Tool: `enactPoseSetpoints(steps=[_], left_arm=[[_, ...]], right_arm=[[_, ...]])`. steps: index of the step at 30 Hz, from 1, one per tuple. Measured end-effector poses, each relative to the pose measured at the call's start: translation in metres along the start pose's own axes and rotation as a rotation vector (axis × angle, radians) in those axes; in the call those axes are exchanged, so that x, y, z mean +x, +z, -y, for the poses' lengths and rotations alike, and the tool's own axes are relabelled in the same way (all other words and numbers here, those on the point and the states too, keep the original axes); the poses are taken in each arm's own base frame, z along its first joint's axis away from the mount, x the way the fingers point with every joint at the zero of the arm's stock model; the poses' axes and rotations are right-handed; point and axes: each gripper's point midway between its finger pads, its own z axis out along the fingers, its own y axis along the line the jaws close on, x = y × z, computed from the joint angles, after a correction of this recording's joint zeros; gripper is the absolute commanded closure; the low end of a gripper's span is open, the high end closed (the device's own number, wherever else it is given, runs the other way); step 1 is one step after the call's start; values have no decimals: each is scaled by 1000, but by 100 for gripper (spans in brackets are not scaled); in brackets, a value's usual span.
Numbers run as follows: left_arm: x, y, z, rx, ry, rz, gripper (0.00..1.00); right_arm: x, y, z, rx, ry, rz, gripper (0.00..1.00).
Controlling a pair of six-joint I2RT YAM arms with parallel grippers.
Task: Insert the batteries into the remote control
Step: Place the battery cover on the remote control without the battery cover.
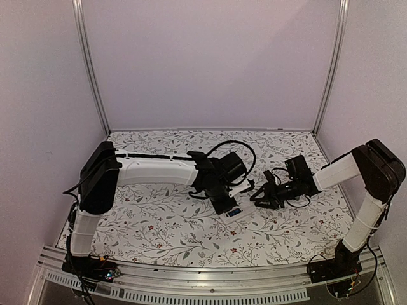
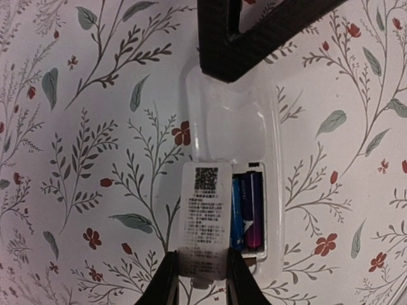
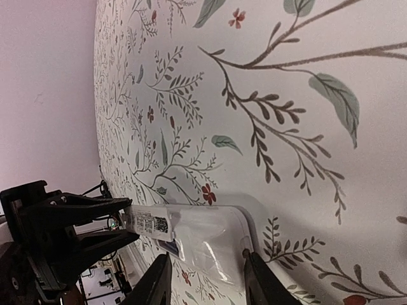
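Observation:
The white remote control (image 2: 232, 121) lies back-up on the floral cloth with its battery bay open. Two batteries lie side by side in the bay, a bright blue one (image 2: 237, 213) and a dark purple-looking one (image 2: 254, 210). My left gripper (image 2: 202, 264) is shut on a white battery cover (image 2: 205, 216) with a QR label, which overlaps the bay's left part. My right gripper (image 3: 206, 270) is closing across the remote's (image 3: 210, 238) other end, a finger on each long side. In the top view both grippers (image 1: 224, 204) (image 1: 264, 200) meet at the remote (image 1: 236, 212) mid-table.
The floral cloth (image 1: 165, 222) covers the whole table. Plain walls and metal frame posts (image 1: 89, 70) close off the back and sides. The left arm's cables (image 1: 238, 152) loop just behind the remote.

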Motion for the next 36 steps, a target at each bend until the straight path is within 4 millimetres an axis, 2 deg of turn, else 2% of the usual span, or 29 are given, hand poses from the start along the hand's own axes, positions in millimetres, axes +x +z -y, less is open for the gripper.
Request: enactPoseSetpoints(steps=[19, 36], left_arm=[[5, -1, 16, 7, 36, -27, 84], [11, -2, 14, -7, 42, -52, 84]], right_arm=[[6, 0, 1, -8, 16, -16, 66], [9, 0, 2, -10, 24, -24, 67]])
